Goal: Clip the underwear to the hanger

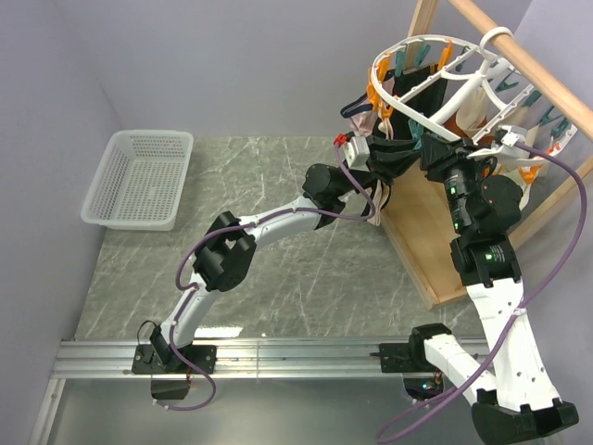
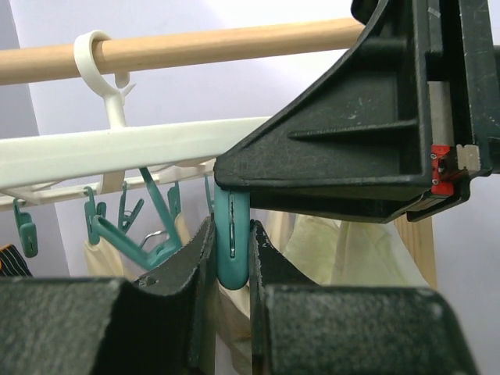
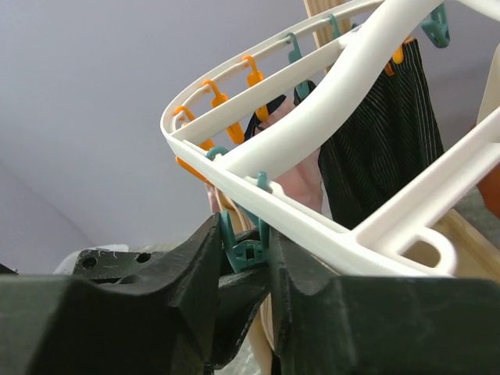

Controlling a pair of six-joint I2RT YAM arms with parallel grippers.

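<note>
Well into the unclipping step, judging by the layout. Up top, wooden rod (image 2: 234,47) carrying the round white hanger (image 3: 336,86) by its hook. Under the hanger, black pinstriped underwear (image 3: 383,133), hanging at the far side, seemingly caught by one orange clip (image 3: 398,53) still. Left fingers (image 2: 183,266) pinched narrow on a teal clip (image 2: 233,242). Right fingers (image 3: 195,266) set narrow either side of a rim clip (image 3: 246,251), apparently touching it. Next, probably: squeeze a clip open, pull the garment free gently without swinging the hanger.
</note>
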